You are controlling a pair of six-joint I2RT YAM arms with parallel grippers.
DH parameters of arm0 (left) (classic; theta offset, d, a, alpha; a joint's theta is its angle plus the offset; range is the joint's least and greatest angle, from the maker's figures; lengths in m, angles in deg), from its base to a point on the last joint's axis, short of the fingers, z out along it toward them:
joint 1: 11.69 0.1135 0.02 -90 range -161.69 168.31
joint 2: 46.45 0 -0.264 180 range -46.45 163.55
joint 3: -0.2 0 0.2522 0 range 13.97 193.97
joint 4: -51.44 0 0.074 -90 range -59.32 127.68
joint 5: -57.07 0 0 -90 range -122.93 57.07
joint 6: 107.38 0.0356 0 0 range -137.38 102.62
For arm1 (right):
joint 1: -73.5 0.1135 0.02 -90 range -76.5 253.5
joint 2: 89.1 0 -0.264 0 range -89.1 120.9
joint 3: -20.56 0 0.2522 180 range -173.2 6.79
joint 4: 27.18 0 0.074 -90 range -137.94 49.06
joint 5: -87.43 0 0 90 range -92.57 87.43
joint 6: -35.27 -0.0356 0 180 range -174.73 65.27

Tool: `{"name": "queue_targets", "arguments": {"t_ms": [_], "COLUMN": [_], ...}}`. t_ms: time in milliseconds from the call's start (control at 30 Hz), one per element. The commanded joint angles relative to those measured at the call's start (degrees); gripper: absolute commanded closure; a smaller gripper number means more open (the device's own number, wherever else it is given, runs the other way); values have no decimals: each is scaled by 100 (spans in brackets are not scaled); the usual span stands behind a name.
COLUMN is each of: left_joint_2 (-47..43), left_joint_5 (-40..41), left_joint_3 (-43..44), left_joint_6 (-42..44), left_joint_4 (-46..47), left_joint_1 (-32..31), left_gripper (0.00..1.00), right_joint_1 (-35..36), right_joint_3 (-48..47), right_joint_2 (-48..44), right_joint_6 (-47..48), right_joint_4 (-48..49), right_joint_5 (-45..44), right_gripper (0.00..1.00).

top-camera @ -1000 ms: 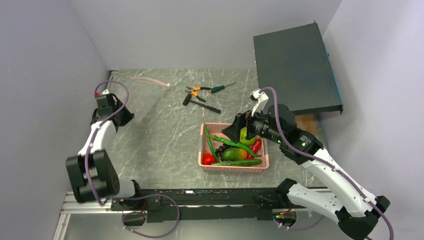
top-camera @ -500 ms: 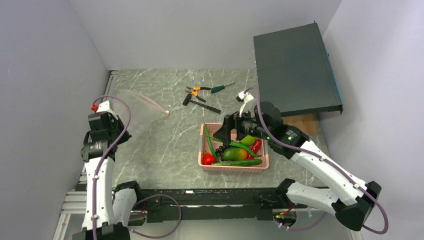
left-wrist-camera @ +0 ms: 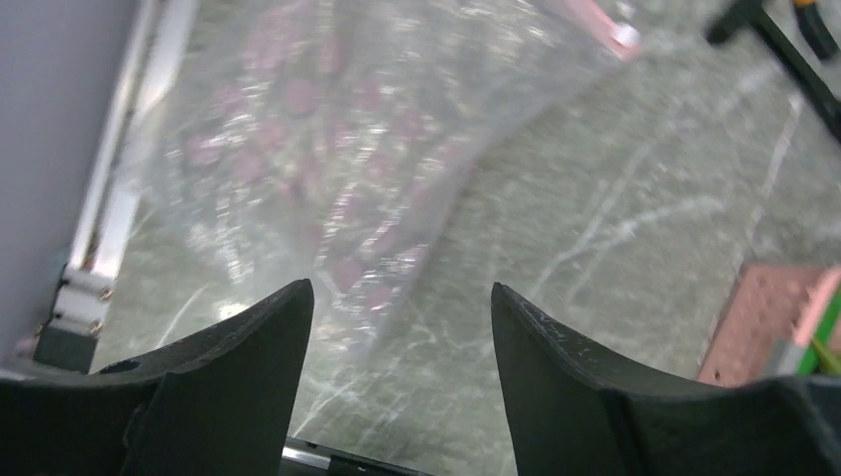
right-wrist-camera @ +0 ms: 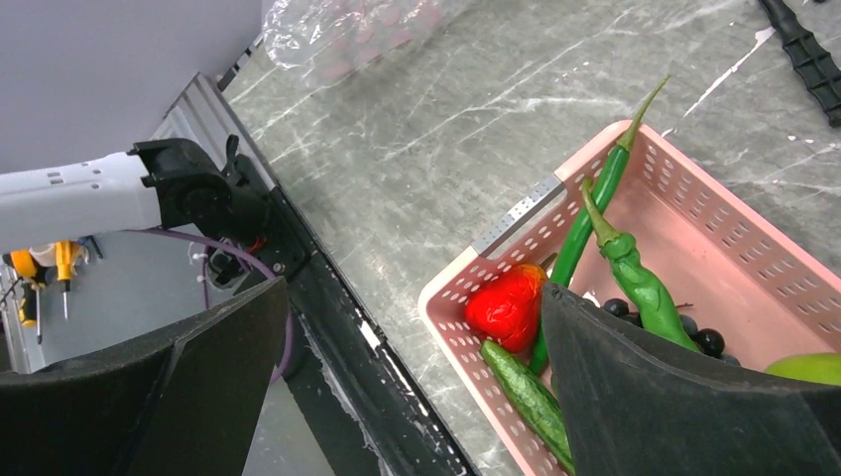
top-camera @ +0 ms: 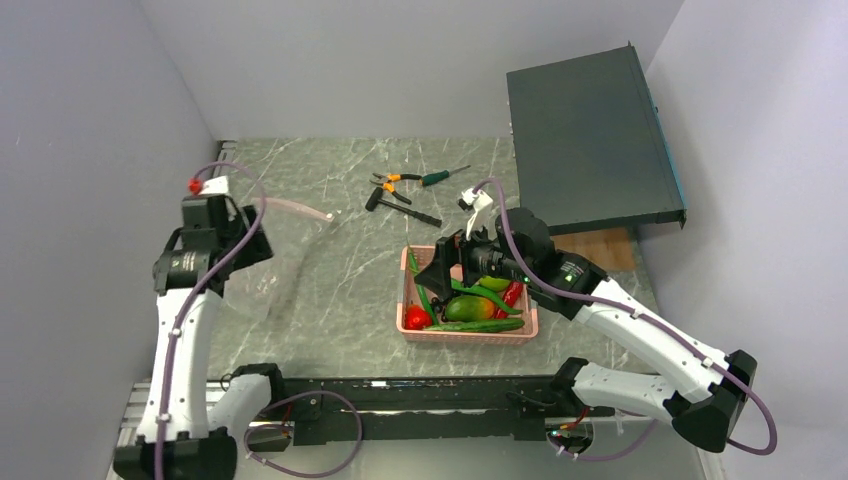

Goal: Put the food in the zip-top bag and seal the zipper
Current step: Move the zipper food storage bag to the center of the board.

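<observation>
Pale walls (top-camera: 400, 70), green marble table (top-camera: 350, 290)

Tools (top-camera: 398, 194), pink basket (top-camera: 470, 337), blk case (top-camera: 590, 135)

one clear bag (top-camera: 272, 262), one pink basket (top-camera: 470, 337), one dark panel (top-camera: 590, 140)

1. The zip-top bag (top-camera: 268, 272) is rumpled in mid-air near the table's (top-camera: 340, 290) left edge, zipper (top-camera: 300, 210) on its far side; the left gripper (top-camera: 250, 243) hangs over it.
2. The right gripper (top-camera: 437, 272) hovers above the pink basket's (top-camera: 468, 337) left end; food (top-camera: 470, 308) lies inside.
3. Hand tools (top-camera: 405, 195) sit toward the far edge.
</observation>
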Motion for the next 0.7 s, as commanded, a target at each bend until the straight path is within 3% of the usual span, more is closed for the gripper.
{"name": "queue_targets", "arguments": {"t_ms": [0, 133, 300, 467, 667], "left_joint_2": [576, 1449, 2789, 3672, 4567], "left_joint_5": [-49, 47, 464, 918, -763], "left_joint_3": [306, 440, 965, 1089, 1126], "left_joint_6": [46, -6, -68, 176, 413], "left_joint_4": [445, 1048, 1235, 1717, 1851], "left_joint_1": [-1122, -1604, -1647, -1626, -1163], "left_gripper": [28, 29, 29, 21, 14], "right_joint_1": [39, 30, 30, 34, 30], "right_joint_3": [-40, -222, -92, -208, -464], "right_joint_2": [-21, 2, -170, -178, -57], "right_joint_6": [32, 167, 170, 128, -132], "right_joint_4": [289, -6, 12, -68, -253], "right_joint_5": [79, 44, 8, 108, -335], "right_gripper": [0, 0, 0, 0, 0]}}
